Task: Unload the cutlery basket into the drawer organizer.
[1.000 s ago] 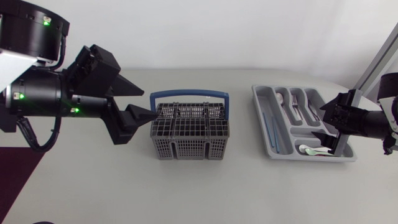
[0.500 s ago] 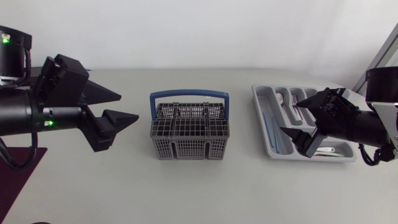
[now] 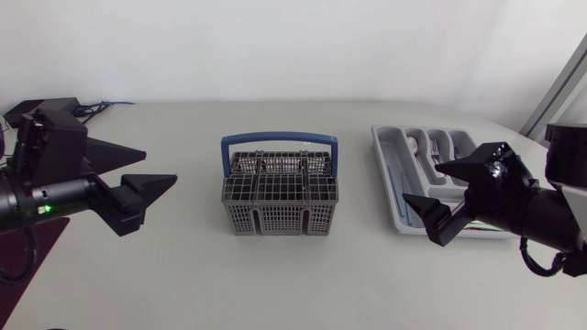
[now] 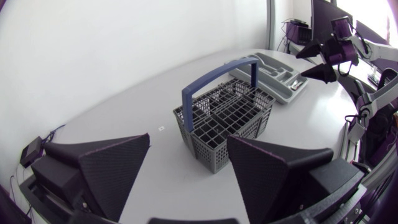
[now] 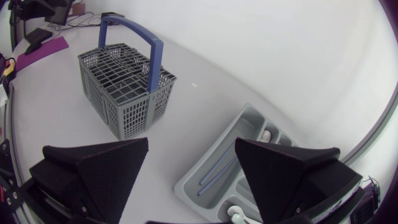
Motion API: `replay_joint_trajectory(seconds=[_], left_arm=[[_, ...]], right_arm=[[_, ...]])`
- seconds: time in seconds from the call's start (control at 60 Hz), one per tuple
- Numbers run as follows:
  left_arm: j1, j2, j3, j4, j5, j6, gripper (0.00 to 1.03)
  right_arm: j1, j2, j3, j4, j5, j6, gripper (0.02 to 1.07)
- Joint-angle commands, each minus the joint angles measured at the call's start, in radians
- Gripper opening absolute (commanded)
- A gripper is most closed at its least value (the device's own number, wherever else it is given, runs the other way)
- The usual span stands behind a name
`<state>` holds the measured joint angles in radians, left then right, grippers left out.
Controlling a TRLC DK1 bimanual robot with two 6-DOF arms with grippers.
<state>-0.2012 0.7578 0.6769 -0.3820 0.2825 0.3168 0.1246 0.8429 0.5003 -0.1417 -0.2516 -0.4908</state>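
- A robotics lab or test bench is indicated, not a home kitchen.
- Two robot arms with status lights, the left arm (image 3: 37, 197) and the right arm (image 3: 541, 215), are seen coming in over one plain white table (image 3: 293, 275) from its sides.
- Kitchen items are staged on the bare tabletop: a grey cutlery basket (image 3: 280, 197) with a blue handle, and a grey drawer organizer (image 3: 383, 163).
- A small black box (image 3: 41, 108) with cables is seen at the table's far left corner.

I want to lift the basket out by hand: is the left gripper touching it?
Apart. The head view shows a clear stretch of table between the left gripper and the cutlery basket.
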Motion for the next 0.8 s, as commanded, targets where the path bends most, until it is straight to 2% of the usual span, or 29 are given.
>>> replay_joint_trajectory(seconds=[0.0,0.45,0.783], left_arm=[[0.025,-0.029,-0.033,0.02,0.0,-0.038,0.98],[0.128,-0.149,-0.126,0.071,-0.008,-0.059,0.98],[0.136,-0.322,-0.238,0.117,-0.084,-0.082,0.98]], right_arm=[[0.015,-0.033,-0.045,0.016,0.031,0.06,1.02],[0.056,-0.225,-0.152,0.022,0.123,0.139,1.02],[0.052,-0.372,-0.209,0.046,0.17,0.191,1.02]])
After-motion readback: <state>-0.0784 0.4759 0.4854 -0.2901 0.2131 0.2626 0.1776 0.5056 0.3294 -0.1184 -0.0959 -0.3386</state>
